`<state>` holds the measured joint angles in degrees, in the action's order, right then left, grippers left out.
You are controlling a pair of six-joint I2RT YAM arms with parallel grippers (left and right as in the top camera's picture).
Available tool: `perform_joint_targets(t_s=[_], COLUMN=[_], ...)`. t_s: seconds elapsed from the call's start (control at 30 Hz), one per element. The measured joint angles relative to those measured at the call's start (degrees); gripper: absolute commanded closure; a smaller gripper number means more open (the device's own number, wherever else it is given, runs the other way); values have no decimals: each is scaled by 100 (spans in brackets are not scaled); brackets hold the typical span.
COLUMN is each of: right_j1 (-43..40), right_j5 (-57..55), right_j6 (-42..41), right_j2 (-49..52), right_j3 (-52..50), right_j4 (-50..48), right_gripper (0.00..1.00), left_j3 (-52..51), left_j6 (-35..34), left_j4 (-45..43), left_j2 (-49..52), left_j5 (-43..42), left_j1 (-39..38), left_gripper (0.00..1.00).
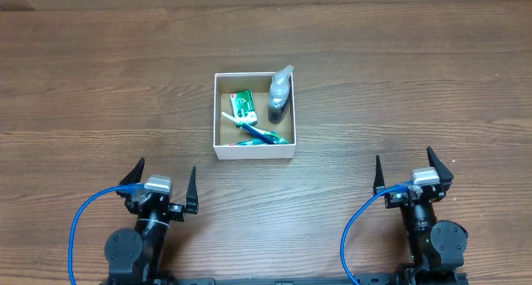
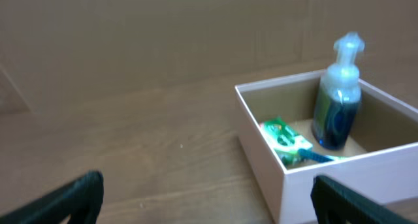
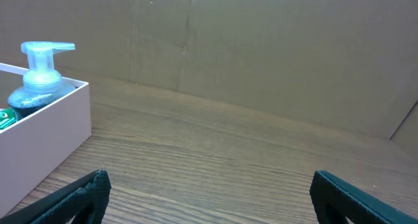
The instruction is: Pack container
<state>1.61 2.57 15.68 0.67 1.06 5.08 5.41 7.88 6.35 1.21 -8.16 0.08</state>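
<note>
The container point(image 1: 253, 151), a square white box with a brown floor, sits at the table's middle. In it stand a pump bottle of blue liquid point(image 1: 280, 96), a green packet point(image 1: 243, 105) and a blue-and-white toothbrush point(image 1: 254, 131). The left wrist view shows the container point(image 2: 274, 155) with the bottle point(image 2: 338, 96) and packet point(image 2: 285, 140) inside. The right wrist view shows the container's corner point(image 3: 59, 129) and the bottle's pump point(image 3: 40, 70). My left gripper point(image 1: 164, 183) is open and empty near the front left. My right gripper point(image 1: 413, 170) is open and empty near the front right.
The wooden table point(image 1: 100, 85) stretches around the container. Blue cables point(image 1: 83, 223) loop by both arm bases. A brown cardboard wall point(image 3: 261, 48) stands behind the table.
</note>
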Motion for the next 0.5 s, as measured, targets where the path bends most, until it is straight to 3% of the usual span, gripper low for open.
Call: perform_joint_targets(t_s=[0.07, 0.5], right_j1=[-2, -2], right_j5=[-2, -2], right_j6=[2, 2], right_j2=[-4, -2], right_j3=[0, 0], right_j4=[4, 4], right_gripper=[0, 0], left_j3=[-299, -487], left_j6=[195, 588], left_j4=[-645, -273], left_j2=[-33, -31], left_j5=[-2, 0], left_j1=[0, 0], left_gripper=[0, 0])
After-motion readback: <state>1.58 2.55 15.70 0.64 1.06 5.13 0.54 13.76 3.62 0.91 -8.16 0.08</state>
